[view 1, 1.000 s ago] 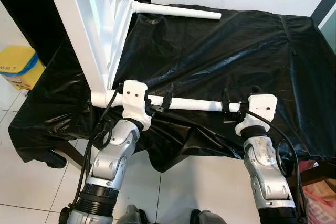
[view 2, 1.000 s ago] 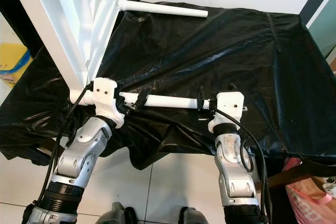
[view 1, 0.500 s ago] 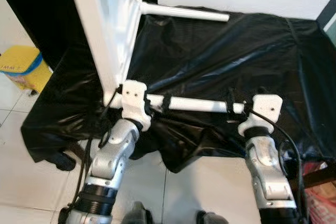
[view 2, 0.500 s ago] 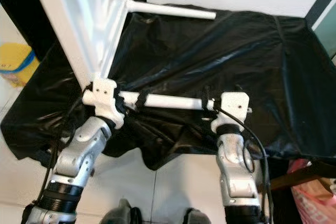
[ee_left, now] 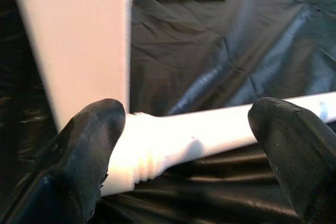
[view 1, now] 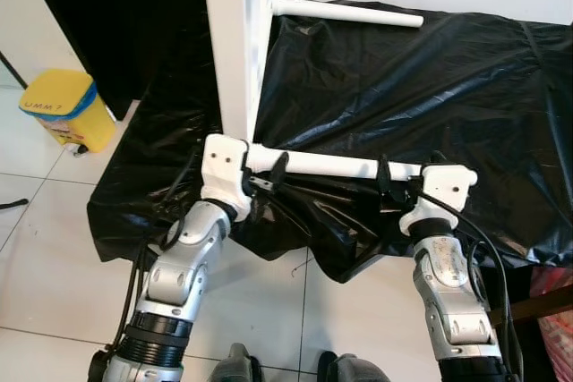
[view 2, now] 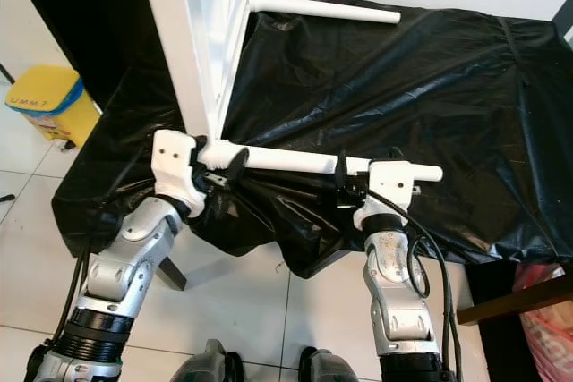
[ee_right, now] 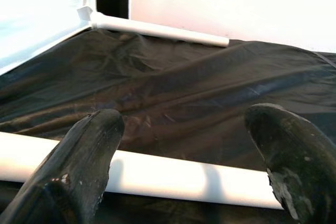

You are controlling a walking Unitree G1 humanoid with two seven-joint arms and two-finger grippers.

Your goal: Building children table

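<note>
A: At the far left, what stands on the tiled floor (view 1: 54, 212)?
B: A yellow bin (view 1: 61, 111), beside the black sheet (view 1: 430, 69).

A: Where is the table top (view 1: 235, 33)?
B: On edge over the sheet, with a near leg (view 1: 322, 165) and a far leg (view 1: 345, 12) pointing right.

A: And the grippers?
B: The left gripper (view 1: 271, 174) lies across the near leg at its joint, fingers spread wide. The right gripper (view 1: 383, 180) lies across its free end, likewise wide.
</note>
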